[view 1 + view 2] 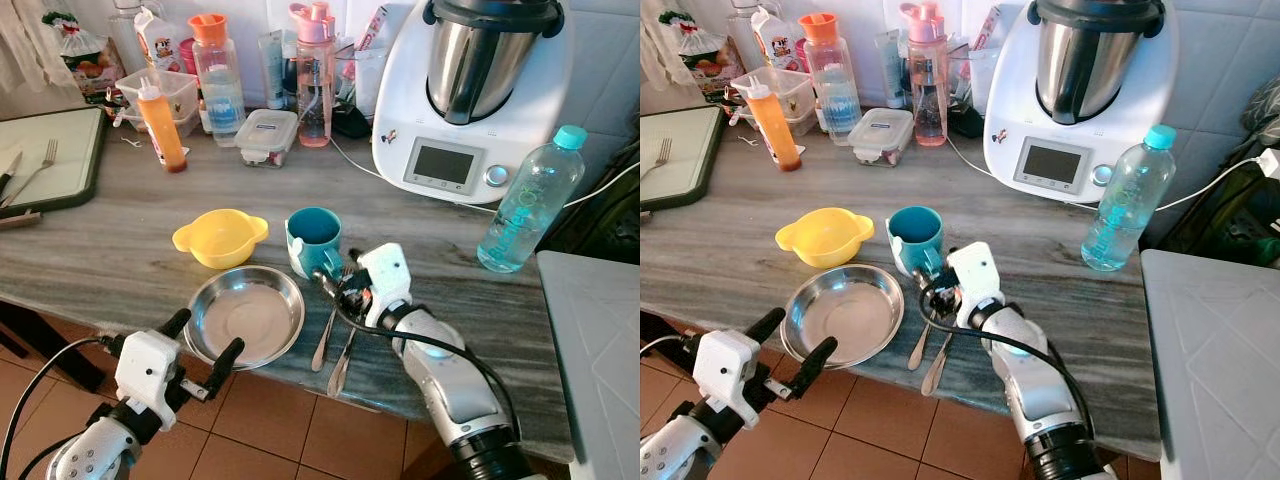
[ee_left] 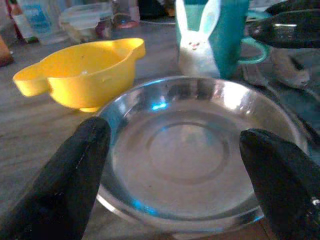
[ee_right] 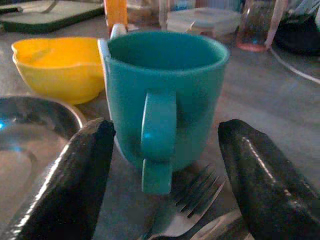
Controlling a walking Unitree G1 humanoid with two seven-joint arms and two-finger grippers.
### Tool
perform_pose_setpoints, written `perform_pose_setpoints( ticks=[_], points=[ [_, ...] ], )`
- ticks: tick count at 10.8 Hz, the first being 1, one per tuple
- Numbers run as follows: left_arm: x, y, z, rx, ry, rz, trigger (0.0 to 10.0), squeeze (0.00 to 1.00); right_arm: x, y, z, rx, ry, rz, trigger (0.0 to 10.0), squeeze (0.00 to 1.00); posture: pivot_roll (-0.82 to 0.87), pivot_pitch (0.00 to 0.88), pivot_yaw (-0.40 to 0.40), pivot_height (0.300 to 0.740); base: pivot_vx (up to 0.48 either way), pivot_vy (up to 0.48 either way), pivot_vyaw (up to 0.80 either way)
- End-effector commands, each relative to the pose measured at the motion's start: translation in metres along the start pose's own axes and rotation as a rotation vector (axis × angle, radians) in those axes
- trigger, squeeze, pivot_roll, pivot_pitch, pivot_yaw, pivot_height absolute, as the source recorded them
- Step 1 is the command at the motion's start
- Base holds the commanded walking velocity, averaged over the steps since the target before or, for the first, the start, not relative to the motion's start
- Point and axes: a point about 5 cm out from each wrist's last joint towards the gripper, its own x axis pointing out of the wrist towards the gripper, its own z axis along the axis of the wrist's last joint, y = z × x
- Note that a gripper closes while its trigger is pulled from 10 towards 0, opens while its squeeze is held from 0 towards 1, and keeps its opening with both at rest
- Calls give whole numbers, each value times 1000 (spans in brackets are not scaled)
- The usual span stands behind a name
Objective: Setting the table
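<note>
I see my right gripper [image 3: 162, 185] spread wide around the teal mug's [image 1: 314, 239] handle, hiding the fork [image 3: 187, 207] and spoon [image 1: 341, 366] tops. My left gripper [image 1: 205, 341], equally wide, frames the steel plate [image 2: 190, 150] at the tabletop [image 1: 100, 250] edge beside the yellow bowl [image 1: 220, 236].

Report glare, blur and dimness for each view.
Left eye view: evenly lit and sharp, soft sheen on the steel plate. Left wrist view: dim, blue glints on the plate rim, near fingers blurred. Right wrist view: dim, teal mug sharp, background soft.
</note>
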Motion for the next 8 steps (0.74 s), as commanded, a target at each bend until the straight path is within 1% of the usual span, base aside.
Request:
perform_pose_setpoints(
  ticks=[1,4,6,7,8],
  points=[
    [3,-2,7,15,-9,-3,10000,0,-1,-3,9,-6,-37,-11,10000,1000,170,70,18,740,0,0,0],
    [5,-6,16,15,-19,-8,10000,0,-6,-8,20,-11,-78,-36,10000,1000,166,66,22,740,0,0,0],
    [7,-5,20,14,-21,-9,10000,0,-13,-11,33,-28,-134,-56,10000,1000,159,60,26,740,0,0,0],
    [11,-3,24,17,-37,-5,10000,0,-19,-13,44,-41,-172,-79,10000,1000,155,56,26,740,0,0,0],
    [14,-3,28,18,-52,4,10000,0,-24,-17,48,-46,-183,-112,10000,1000,151,51,24,740,0,0,0]
  ],
)
